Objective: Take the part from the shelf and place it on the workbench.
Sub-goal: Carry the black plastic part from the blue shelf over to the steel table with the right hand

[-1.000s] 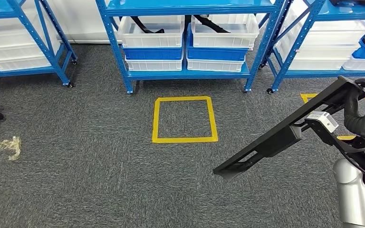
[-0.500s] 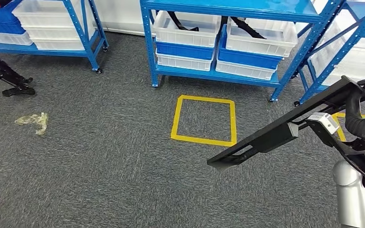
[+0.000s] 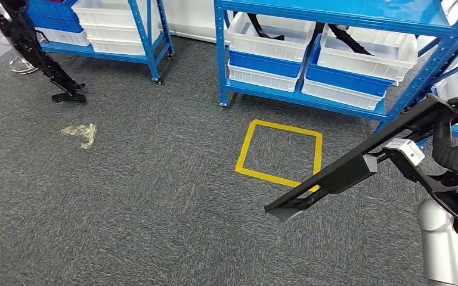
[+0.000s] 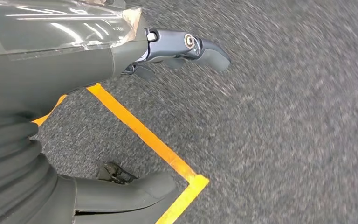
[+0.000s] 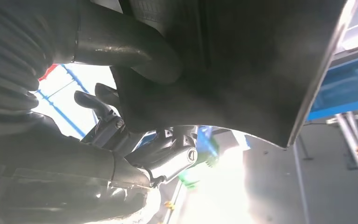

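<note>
The right hand (image 3: 453,140) is at the right edge of the head view, gripping the upper end of a long black part (image 3: 349,170). The part slopes down and to the left from the hand, its free end hanging in the air above the grey carpet (image 3: 155,196), clear of the floor. A small white block (image 3: 404,151) sits on the arm's fittings just beside the part. In the right wrist view the thick grey thumb and darker fingers (image 5: 168,158) wrap against the part's broad dark surface (image 5: 242,60), confirming the hold.

The left hand (image 4: 121,56) hangs over the carpet with nothing in it; its dark fingers (image 4: 186,46) are extended and apart from the thumb, so it is empty and unclenched. Below it runs a corner of yellow floor tape (image 4: 149,140).

A yellow tape square (image 3: 280,153) lies on the carpet in front of a blue shelf rack (image 3: 334,12), whose lower level holds white and blue bins (image 3: 310,65); black parts lie in the top bins. A second blue rack with bins (image 3: 104,30) stands at upper left. Near it a black stand's legs (image 3: 48,65) rest on the carpet, and a crumpled piece of clear plastic (image 3: 80,132) lies close by. The workbench cannot be identified.
</note>
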`<act>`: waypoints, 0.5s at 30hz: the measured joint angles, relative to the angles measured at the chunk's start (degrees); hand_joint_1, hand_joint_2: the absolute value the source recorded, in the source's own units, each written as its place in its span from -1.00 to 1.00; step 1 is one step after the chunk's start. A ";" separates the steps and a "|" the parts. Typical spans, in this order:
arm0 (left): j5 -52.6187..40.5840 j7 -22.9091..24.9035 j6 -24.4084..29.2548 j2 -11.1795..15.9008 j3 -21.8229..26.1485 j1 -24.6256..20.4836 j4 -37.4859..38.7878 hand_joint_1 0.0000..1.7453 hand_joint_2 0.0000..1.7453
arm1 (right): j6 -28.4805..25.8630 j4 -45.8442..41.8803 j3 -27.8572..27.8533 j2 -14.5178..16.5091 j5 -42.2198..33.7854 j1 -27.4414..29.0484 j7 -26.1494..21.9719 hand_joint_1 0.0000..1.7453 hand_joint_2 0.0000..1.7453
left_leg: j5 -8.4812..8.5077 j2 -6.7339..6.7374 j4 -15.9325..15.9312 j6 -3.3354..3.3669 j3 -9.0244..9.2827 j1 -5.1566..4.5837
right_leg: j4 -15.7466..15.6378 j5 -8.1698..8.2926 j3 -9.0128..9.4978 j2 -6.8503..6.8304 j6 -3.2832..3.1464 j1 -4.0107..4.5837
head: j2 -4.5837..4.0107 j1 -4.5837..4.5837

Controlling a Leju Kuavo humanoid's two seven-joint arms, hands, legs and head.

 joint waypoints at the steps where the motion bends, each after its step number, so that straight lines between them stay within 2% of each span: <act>1: -0.03 -0.03 -0.04 0.13 0.00 -0.02 0.00 -1.00 1.00 | 0.00 0.00 -0.03 -0.14 -0.54 0.00 -0.39 1.00 1.00 | 1.72 1.03 -4.06 0.17 2.43 -0.02 | 0.01 -0.03 0.09 -0.66 0.03 0.05 | 0.00 -0.02; 2: -0.06 -0.05 -0.08 0.30 -0.01 -0.09 0.00 -1.00 1.00 | 0.00 0.00 -0.08 -0.36 -1.31 0.02 -0.96 1.00 1.00 | 2.95 2.26 -7.96 0.38 4.65 -0.23 | 0.06 -0.11 0.12 -1.28 0.16 0.29 | 0.00 -0.05; 3: -0.11 -0.07 -0.10 0.45 -0.01 -0.17 0.01 -1.00 1.00 | 0.01 0.01 -0.18 -0.67 -2.22 0.00 -1.66 1.00 1.00 | 3.70 3.15 -10.79 0.66 6.13 -0.41 | 0.09 -0.19 0.13 -1.84 0.36 0.54 | 0.00 0.00; 4: -0.18 -0.09 -0.06 0.58 -0.02 -0.24 0.02 -1.00 1.00 | 0.01 0.03 -0.28 -0.98 -3.17 -0.02 -2.45 1.00 1.00 | 3.99 3.68 -12.38 0.96 6.85 -0.63 | 0.08 -0.24 0.15 -2.44 0.58 0.80 | 0.00 0.07; 6: -0.25 -0.14 0.14 0.76 -0.02 -0.24 0.09 -1.00 1.00 | 0.01 0.11 -0.53 -1.54 -5.13 -0.02 -4.07 1.00 1.00 | 4.16 2.60 -12.85 1.58 6.62 -0.94 | -0.14 -0.24 0.30 -3.69 1.15 1.09 | 0.00 0.26; 7: -0.27 -0.21 0.25 0.83 -0.02 -0.19 0.19 -1.00 1.00 | 0.01 0.14 -0.67 -1.76 -6.00 0.02 -4.86 1.00 1.00 | 4.40 1.97 -13.09 1.95 6.66 -0.95 | -0.04 -0.43 0.29 -3.70 1.40 1.02 | 0.00 0.29; 8: -0.28 -0.30 0.35 0.94 -0.02 -0.19 0.33 -1.00 1.00 | 0.00 0.17 -0.88 -1.99 -6.72 0.14 -5.56 1.00 1.00 | 4.67 1.33 -13.37 2.38 6.73 -0.86 | 0.70 -1.01 -0.01 -2.76 1.53 0.93 | 0.00 0.31; 9: -0.30 -0.46 0.43 1.07 -0.02 -0.25 0.47 -1.00 1.00 | 0.00 0.20 -1.20 -2.24 -7.25 0.32 -6.08 1.00 1.00 | 4.96 0.67 -13.66 2.80 6.78 -0.72 | 2.72 -2.15 -0.91 -1.18 1.49 0.83 | 0.00 0.39; 11: -0.32 -0.90 0.50 1.32 -0.02 -0.44 0.86 -1.00 1.00 | -0.01 0.34 -2.07 -2.72 -8.15 0.94 -6.81 1.00 1.00 | 5.33 -0.78 -13.83 3.35 6.60 -0.57 | 10.14 -5.35 -4.48 2.33 1.06 0.61 | 0.00 0.62; 12: -0.33 -1.11 0.52 1.43 -0.02 -0.48 1.12 -1.00 1.00 | -0.01 0.43 -2.51 -2.88 -8.61 1.32 -7.13 1.00 1.00 | 5.43 -1.60 -13.82 3.47 6.45 -0.59 | 14.05 -6.64 -6.42 3.11 1.05 0.58 | 0.00 0.71; 13: -0.33 -1.32 0.52 1.51 -0.02 -0.48 1.45 -1.00 1.00 | -0.01 0.52 -2.85 -2.98 -9.06 1.70 -7.51 1.00 1.00 | 5.51 -2.42 -13.80 3.51 6.35 -0.62 | 16.40 -7.16 -7.67 3.41 1.27 0.59 | 0.00 0.73; 14: -0.33 -1.48 0.52 1.60 -0.02 -0.47 1.76 -1.00 1.00 | -0.01 0.58 -3.10 -3.02 -9.45 2.01 -7.85 1.00 1.00 | 5.58 -3.22 -13.76 3.48 6.31 -0.63 | 16.53 -6.77 -7.86 3.54 1.70 0.57 | 0.00 0.74; 15: -0.33 -1.65 0.52 1.69 -0.02 -0.47 2.06 -1.00 1.00 | 0.00 0.63 -3.32 -3.07 -9.76 2.23 -8.15 1.00 1.00 | 5.66 -4.05 -13.70 3.40 6.30 -0.60 | 14.17 -5.49 -6.82 3.71 2.26 0.49 | 0.00 0.74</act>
